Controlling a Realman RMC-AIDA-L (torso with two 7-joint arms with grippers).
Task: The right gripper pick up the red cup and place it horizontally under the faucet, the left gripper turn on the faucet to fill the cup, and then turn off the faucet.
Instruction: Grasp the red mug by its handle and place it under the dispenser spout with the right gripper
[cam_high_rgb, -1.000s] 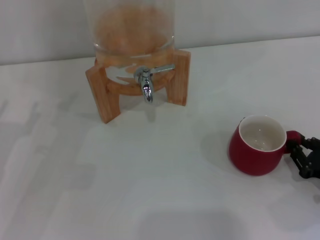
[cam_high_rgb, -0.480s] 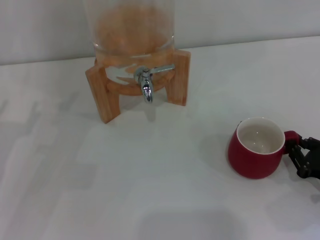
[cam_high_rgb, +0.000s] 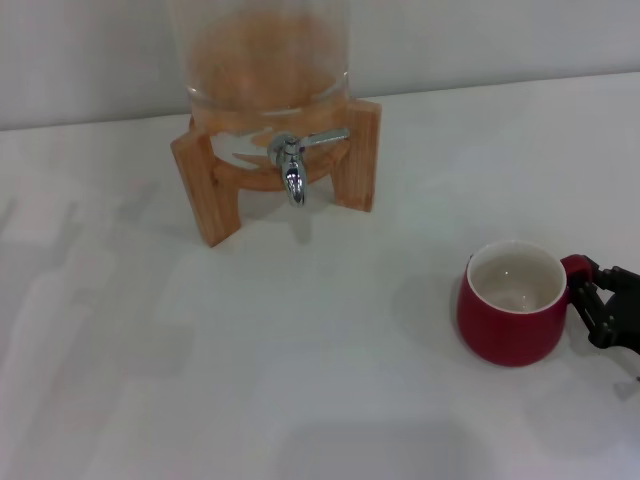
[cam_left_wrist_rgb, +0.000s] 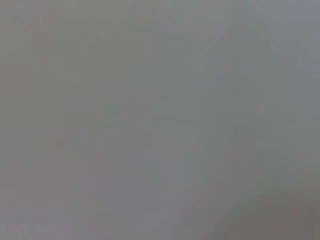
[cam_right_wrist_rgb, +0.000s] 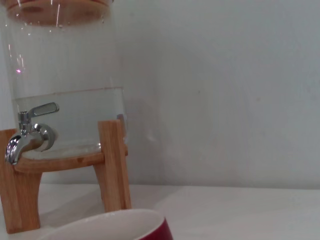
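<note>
The squat, rounded red ceramic cup (cam_high_rgb: 512, 305) with its white inside stands upright near the right edge of the white desk (cam_high_rgb: 300, 380), mouth facing up. Its small red loop handle (cam_high_rgb: 577, 268) points toward that right edge, straight at the black two-fingered right gripper (cam_high_rgb: 598, 312), which comes in from the same side. The jaws are clamped on the handle, so the cup lies directly on the inboard side of the jaws, with the handle as the only contact.

The small shiny chrome faucet (cam_high_rgb: 291, 165) hangs from the glass dispenser (cam_high_rgb: 262, 60) on its wooden stand (cam_high_rgb: 205, 185), near the back edge of the desk and well apart from the cup. From the jaws, the faucet lies beyond the cup, toward the back and the robot's left. The right wrist view shows the cup's rim (cam_right_wrist_rgb: 120, 226) low in the foreground and the faucet (cam_right_wrist_rgb: 27, 132) far across the desk, its flat lever raised to one side.

Judging by this, the carry toward the spout is what comes next, and a grip on the handle alone could let the cup swing.

The left gripper is not in view; its wrist camera shows only blank grey.
</note>
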